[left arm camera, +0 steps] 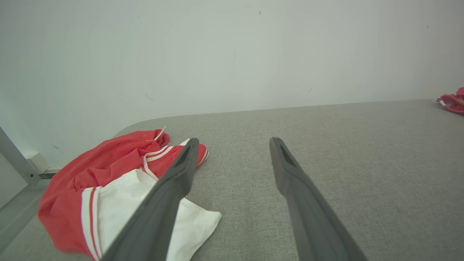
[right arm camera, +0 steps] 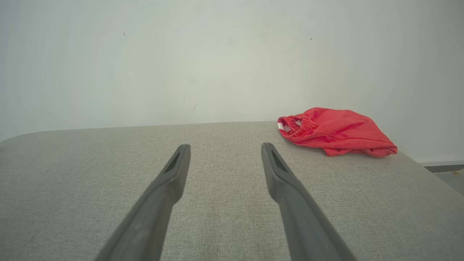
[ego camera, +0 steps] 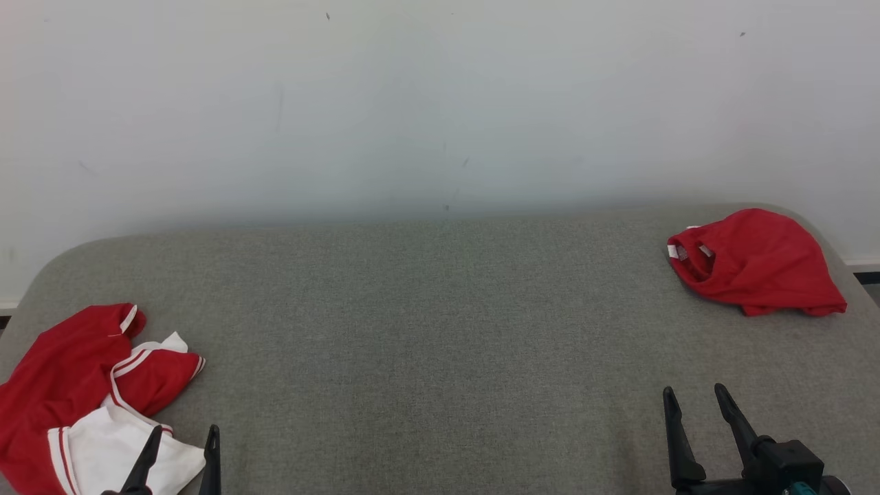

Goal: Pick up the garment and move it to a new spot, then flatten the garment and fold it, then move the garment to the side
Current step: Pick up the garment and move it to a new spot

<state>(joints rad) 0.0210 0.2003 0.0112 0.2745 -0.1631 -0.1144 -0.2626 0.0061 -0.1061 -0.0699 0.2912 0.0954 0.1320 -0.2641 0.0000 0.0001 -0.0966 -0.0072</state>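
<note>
A grey, woven-fabric surface (ego camera: 440,330) with rounded corners stands against a plain white wall (ego camera: 440,103). Two garments lie on it, well apart. A crumpled red-and-white jersey garment with striped trim (ego camera: 82,385) sits at the lower left of the head view. A bunched plain red garment with an elastic waistband (ego camera: 763,265) sits at the upper right, near the far corner. Which of them the task means I cannot tell. The middle of the surface between them is bare, which looks like the room meant for flattening and folding.

The left gripper (ego camera: 185,430) hangs low at the bottom left, jaws wide apart and holding nothing. In the left wrist view one of its jaws crosses in front of the white part of the red-and-white garment (left arm camera: 108,174), so that garment seems the likelier first pick. The right gripper (ego camera: 693,390) sits at the lower right, jaws also spread and empty, pointing up the frame with the red garment (right arm camera: 337,132) ahead and to one side.

Small white tags (ego camera: 677,251) show at the red garment's waistband. Any print on them is too small to read.
</note>
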